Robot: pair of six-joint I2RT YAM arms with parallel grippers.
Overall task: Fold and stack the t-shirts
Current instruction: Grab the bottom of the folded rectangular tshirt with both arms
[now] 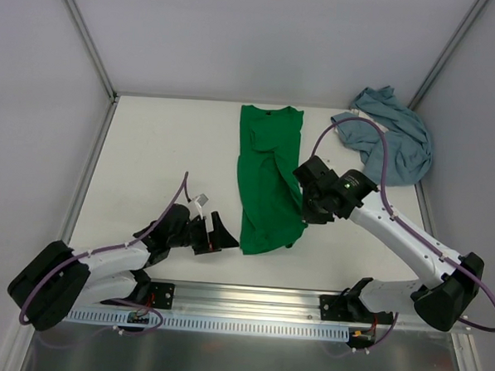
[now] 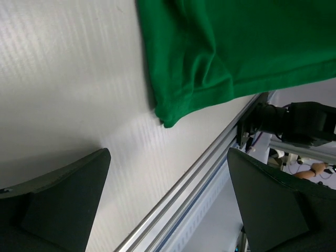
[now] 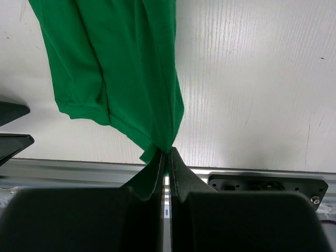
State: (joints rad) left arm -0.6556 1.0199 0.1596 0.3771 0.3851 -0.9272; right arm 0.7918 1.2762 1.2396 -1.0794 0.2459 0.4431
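The bright green t-shirt (image 1: pixel 267 182) lies as a long narrow strip down the middle of the table, collar at the far end. My right gripper (image 1: pixel 300 211) is shut on its near right edge, and the cloth (image 3: pixel 131 68) is pinched between the fingertips (image 3: pixel 168 153) and lifted. Just left of the shirt's near hem (image 2: pixel 220 58), low over the table, my left gripper (image 1: pixel 213 234) stands wide open with nothing between its fingers (image 2: pixel 68 194). The blue-grey t-shirt (image 1: pixel 391 139) sits crumpled at the far right corner.
An aluminium rail (image 1: pixel 249 306) runs along the table's near edge, holding both arm bases. Grey walls with metal posts close in the table on three sides. The right arm's purple cable (image 1: pixel 374 151) arcs over the blue-grey shirt.
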